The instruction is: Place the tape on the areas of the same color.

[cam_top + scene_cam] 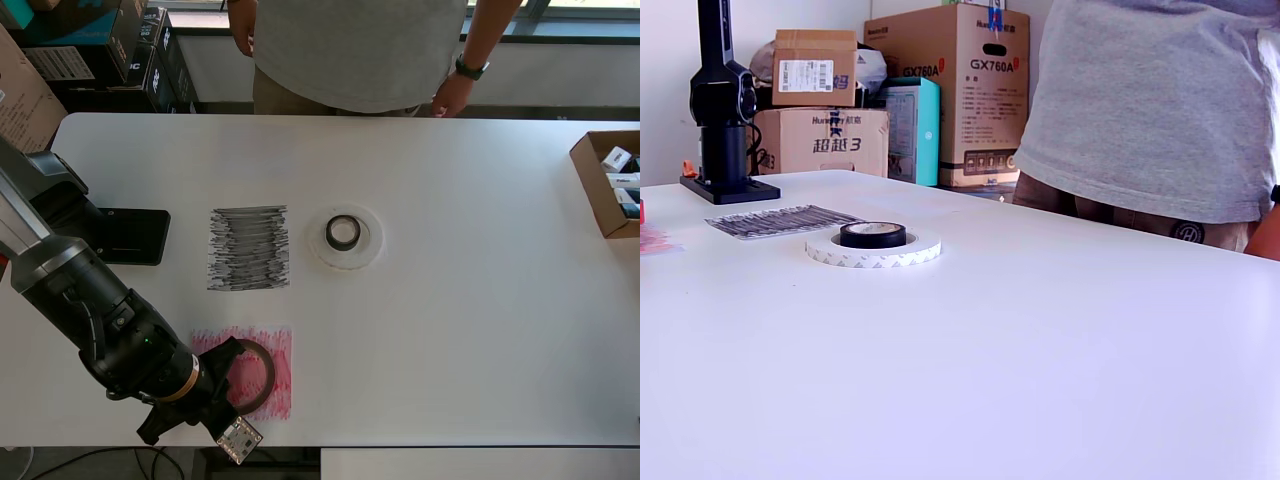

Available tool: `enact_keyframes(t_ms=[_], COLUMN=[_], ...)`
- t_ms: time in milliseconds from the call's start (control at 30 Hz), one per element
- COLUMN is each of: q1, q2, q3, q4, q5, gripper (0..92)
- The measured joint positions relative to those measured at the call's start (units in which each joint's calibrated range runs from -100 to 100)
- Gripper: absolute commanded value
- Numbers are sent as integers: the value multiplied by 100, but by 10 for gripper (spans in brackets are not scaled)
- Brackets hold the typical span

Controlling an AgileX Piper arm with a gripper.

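Observation:
The dark-red ring (pixel 268 372) is held just above the red scribbled patch (pixel 282 345) near the table's front edge in the overhead view. My gripper (pixel 224 378) is over the ring's left part and hides it. The fingers are closed on the ring. The small black ring (pixel 343 232) sits inside the whitish translucent ring (pixel 349 258), right of the black-grey patch (pixel 249 247). The exterior view shows the black ring (pixel 873 234) inside the whitish ring (pixel 873 256), the black-grey patch (pixel 785 220), and a sliver of the red patch (pixel 652 240). The gripper is outside that view.
The arm's black base plate (pixel 130 236) stands left of the black-grey patch. An open cardboard box (pixel 592 190) with small packages sits at the table's right edge. A person (pixel 360 50) stands at the far side. Cartons (pixel 945 95) are stacked behind the table.

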Motion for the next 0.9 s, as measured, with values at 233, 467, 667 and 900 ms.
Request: enact_keyframes(t_ms=[233, 467, 667, 900], q1=[74, 88, 151, 177], q2=[137, 256, 244, 244], q3=[29, 29, 29, 29], q4=[-110, -95, -112, -112], q5=[20, 20, 20, 10], gripper=[0, 1, 80, 388])
